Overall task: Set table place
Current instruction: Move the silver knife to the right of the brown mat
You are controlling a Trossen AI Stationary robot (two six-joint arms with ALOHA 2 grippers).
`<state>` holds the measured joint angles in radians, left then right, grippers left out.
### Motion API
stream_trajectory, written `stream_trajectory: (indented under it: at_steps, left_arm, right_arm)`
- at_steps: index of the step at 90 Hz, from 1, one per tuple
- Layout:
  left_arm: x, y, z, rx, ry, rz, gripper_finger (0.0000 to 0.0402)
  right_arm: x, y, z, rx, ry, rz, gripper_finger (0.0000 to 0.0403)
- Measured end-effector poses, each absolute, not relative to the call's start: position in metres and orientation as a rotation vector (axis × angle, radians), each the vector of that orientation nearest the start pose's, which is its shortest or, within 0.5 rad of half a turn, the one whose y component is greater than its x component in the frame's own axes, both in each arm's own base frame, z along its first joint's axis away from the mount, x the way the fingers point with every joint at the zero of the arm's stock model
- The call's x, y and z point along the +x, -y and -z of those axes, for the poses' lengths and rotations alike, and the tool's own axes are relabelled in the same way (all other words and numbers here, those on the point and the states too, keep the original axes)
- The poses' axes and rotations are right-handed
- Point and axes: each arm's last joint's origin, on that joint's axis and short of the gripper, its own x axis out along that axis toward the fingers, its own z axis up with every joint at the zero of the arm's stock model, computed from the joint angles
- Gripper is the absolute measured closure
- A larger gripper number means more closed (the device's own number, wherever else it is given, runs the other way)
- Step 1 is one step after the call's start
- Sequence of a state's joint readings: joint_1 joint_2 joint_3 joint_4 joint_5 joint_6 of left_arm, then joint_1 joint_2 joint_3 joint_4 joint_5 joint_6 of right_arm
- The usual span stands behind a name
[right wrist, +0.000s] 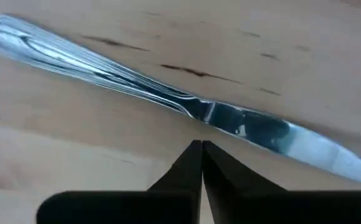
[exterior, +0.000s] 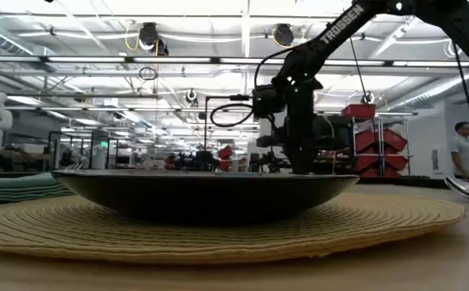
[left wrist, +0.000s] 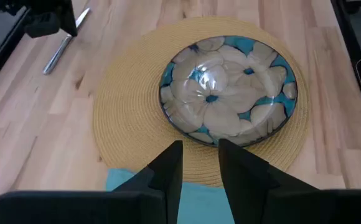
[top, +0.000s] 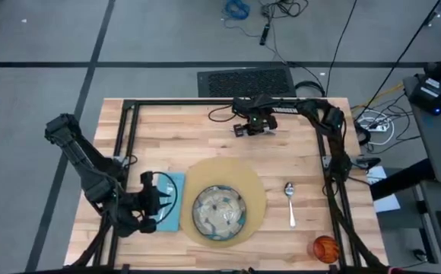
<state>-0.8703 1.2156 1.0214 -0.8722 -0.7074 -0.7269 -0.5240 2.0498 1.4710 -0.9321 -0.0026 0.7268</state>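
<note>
A flower-patterned dish sits on the round tan placemat near the table's front edge. A teal napkin lies flat to the placemat's left, and my left gripper hovers over it, open by a narrow gap, with nothing between its fingers. A spoon lies to the right of the placemat. An orange cup stands at the front right corner. A silver knife lies flat on the wood near the far edge. My right gripper is shut, its tips beside the knife. My right gripper's shut fingertips point down at the spot where the knife's handle meets its blade. The knife is not between the fingers and lies flat on the table. I cannot tell whether the tips touch it.
Black frame rails run along the table's left, far and right sides. A black object lies on the floor beyond the far edge. Bare wood lies between the placemat and the knife. A person stands far off in the room.
</note>
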Motion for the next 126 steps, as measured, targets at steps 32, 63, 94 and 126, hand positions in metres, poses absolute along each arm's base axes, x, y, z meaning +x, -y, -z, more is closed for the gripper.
stream_trajectory:
  at_steps: [32,63,94,126]
  left_arm:
    - [0.158,0.159,-0.284,0.065,-0.736,-0.127,0.0314]
    - [0.161,0.157,-0.284,0.032,-0.733,-0.147,0.0314]
    - [0.168,0.152,-0.285,-0.002,-0.718,-0.179,0.0314]
    - [0.169,0.153,-0.286,-0.014,-0.708,-0.175,0.0314]
  right_arm:
    - [0.344,0.179,-0.177,0.540,-1.385,0.550,0.0403]
    - [0.345,0.185,-0.177,0.328,-1.399,0.383,0.0331]
    - [0.346,0.193,-0.177,0.202,-1.380,0.333,0.0246]
    - [0.341,0.209,-0.164,0.224,-1.397,0.349,0.0229]
